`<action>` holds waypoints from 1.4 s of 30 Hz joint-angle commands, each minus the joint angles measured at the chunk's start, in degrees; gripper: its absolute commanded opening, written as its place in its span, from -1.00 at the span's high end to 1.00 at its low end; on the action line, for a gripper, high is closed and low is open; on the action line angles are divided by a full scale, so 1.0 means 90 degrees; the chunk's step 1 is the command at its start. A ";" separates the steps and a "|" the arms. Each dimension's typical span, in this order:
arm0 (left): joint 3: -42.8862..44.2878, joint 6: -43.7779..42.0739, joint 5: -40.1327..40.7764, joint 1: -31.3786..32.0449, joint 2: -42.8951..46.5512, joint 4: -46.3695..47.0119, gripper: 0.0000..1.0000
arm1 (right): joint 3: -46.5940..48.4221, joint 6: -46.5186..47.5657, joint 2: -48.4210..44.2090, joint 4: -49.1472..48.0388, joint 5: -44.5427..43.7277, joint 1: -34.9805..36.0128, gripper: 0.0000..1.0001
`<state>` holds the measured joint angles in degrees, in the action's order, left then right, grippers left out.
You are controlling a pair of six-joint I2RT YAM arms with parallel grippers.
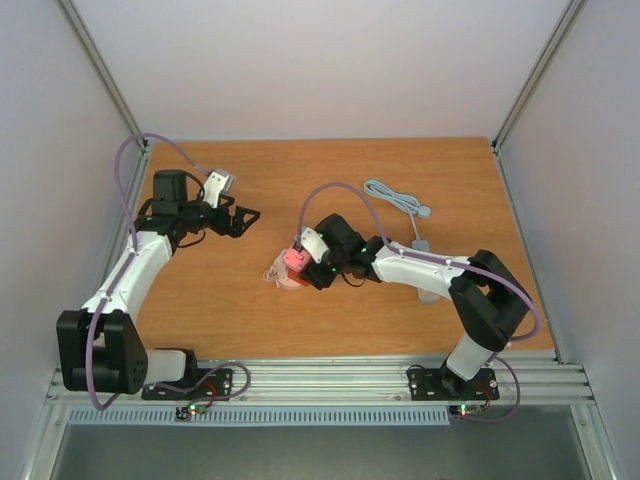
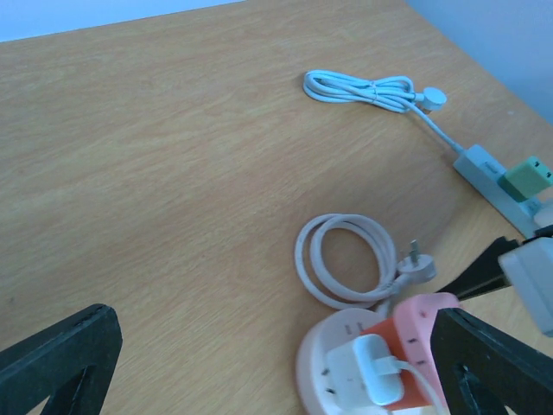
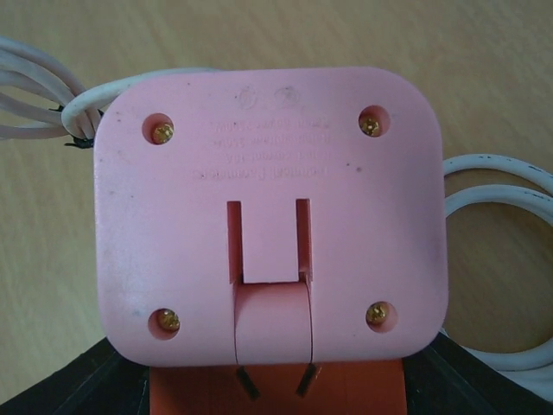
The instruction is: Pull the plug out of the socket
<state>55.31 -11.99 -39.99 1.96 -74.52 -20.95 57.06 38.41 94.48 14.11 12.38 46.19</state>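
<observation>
A round pink socket (image 2: pixel 324 367) with an orange block (image 2: pixel 399 363) has a white plug (image 2: pixel 373 370) seated in its face, its white cord running off the bottom edge. My right gripper (image 1: pixel 305 268) is shut on this socket (image 1: pixel 288 265) and holds it tilted just above the table; the right wrist view shows the socket's pink back (image 3: pixel 272 190) filling the frame, with black fingers (image 3: pixel 95 385) at the lower corners. My left gripper (image 1: pixel 240 215) is open and empty, to the left of and apart from the socket. Its fingers (image 2: pixel 60 363) are well away from the plug.
A coiled white cord with a bare plug (image 2: pixel 346 259) lies beside the socket. A grey power strip (image 2: pixel 484 169) with a green adapter (image 2: pixel 529 177) and a bundled white cable (image 2: pixel 363 88) lies at the right, partly under my right arm (image 1: pixel 430 262).
</observation>
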 commanded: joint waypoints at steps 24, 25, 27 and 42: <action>0.0076 0.1184 -0.1318 0.0321 0.0411 -0.1978 -0.75 | -0.0663 -0.0557 -0.0635 -0.1522 0.0712 -0.0056 -0.84; -0.0012 0.1229 -0.1336 0.0468 0.0451 -0.1991 -0.75 | -0.0810 -0.0508 -0.0675 -0.1768 0.0769 -0.0106 -0.84; -0.0193 0.1458 -0.1303 0.0769 0.0587 -0.1892 -0.76 | -0.1023 -0.0448 -0.0722 -0.2084 0.0869 -0.0160 -0.84; -0.0874 0.3006 -0.0965 0.1426 0.0708 -0.1055 -0.96 | -0.1940 -0.0561 -0.0566 -0.4195 0.0905 -0.0162 -0.80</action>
<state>48.25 8.45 -50.41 13.89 -69.01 -34.98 40.86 33.10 89.06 -14.81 19.42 44.71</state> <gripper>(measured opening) 0.967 0.901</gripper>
